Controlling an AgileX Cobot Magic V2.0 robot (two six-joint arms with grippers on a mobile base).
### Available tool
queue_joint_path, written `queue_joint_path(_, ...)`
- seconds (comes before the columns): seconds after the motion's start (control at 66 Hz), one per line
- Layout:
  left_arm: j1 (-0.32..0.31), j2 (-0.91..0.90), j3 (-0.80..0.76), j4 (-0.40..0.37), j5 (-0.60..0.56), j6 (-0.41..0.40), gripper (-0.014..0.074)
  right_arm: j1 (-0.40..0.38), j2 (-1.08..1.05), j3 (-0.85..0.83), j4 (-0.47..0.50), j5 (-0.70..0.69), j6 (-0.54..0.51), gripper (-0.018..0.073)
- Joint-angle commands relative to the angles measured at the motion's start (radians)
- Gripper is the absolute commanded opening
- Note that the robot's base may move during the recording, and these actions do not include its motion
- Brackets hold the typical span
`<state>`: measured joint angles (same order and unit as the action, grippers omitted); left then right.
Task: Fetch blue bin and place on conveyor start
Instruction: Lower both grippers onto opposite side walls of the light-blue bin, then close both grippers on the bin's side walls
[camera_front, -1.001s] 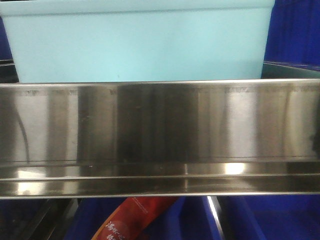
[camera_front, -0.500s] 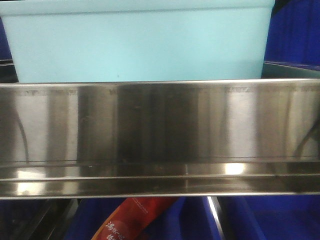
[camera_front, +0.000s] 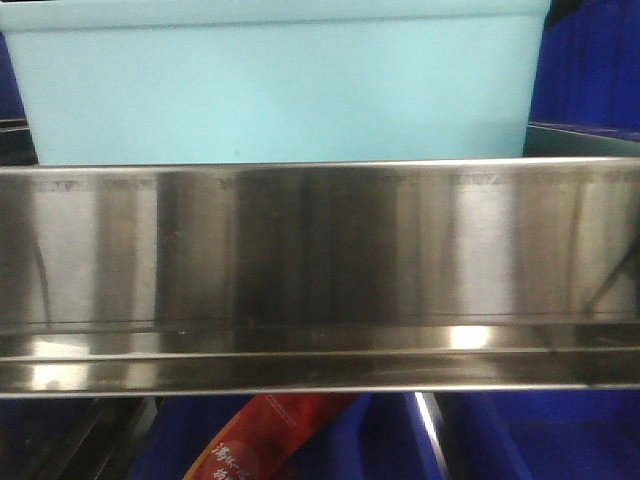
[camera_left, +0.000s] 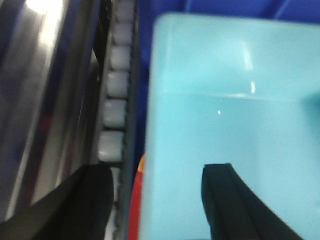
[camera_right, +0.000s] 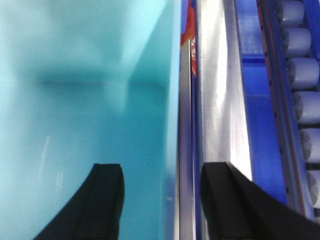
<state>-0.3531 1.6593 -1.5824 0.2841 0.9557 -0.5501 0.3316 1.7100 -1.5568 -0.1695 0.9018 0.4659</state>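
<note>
The blue bin (camera_front: 280, 90) is a pale aqua tub standing on the shelf behind a steel rail. It fills the top of the front view. In the left wrist view my left gripper (camera_left: 157, 170) is open astride the blue bin's (camera_left: 230, 100) left wall, one finger outside and one inside. My right gripper (camera_right: 162, 167) is open astride the right wall of the blue bin (camera_right: 75, 100), with its outer finger over the steel rail (camera_right: 220, 100). Neither gripper's fingers visibly press on a wall. The conveyor start is out of view.
A shiny stainless-steel shelf rail (camera_front: 320, 260) crosses the front view below the bin. Dark blue crates (camera_front: 590, 60) flank the bin. A red printed package (camera_front: 270, 440) lies on the level below. Roller tracks (camera_left: 112, 115) (camera_right: 305, 70) run along both sides.
</note>
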Motion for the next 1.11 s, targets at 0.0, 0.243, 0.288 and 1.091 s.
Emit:
queue_joint_path(0.0, -0.005, 0.003, -0.011, 0.012, 0.007, -0.018, 0.0308, 0.001, -0.006, -0.009, -0.021, -0.015, -0.001, 0.0255)
queue_joint_path(0.243, -0.005, 0.019, 0.016, 0.022, 0.051, -0.018, 0.0308, 0.001, -0.006, -0.009, -0.021, -0.024, -0.001, 0.0255)
queue_joint_path(0.288, -0.005, 0.019, 0.024, 0.022, 0.051, -0.018, 0.0308, 0.001, -0.006, -0.009, -0.021, -0.023, -0.001, 0.0255)
queue_joint_path(1.091, -0.005, 0.034, 0.035, -0.005, 0.038, -0.018, 0.0308, 0.001, 0.012, -0.009, -0.019, 0.022, -0.001, 0.0255)
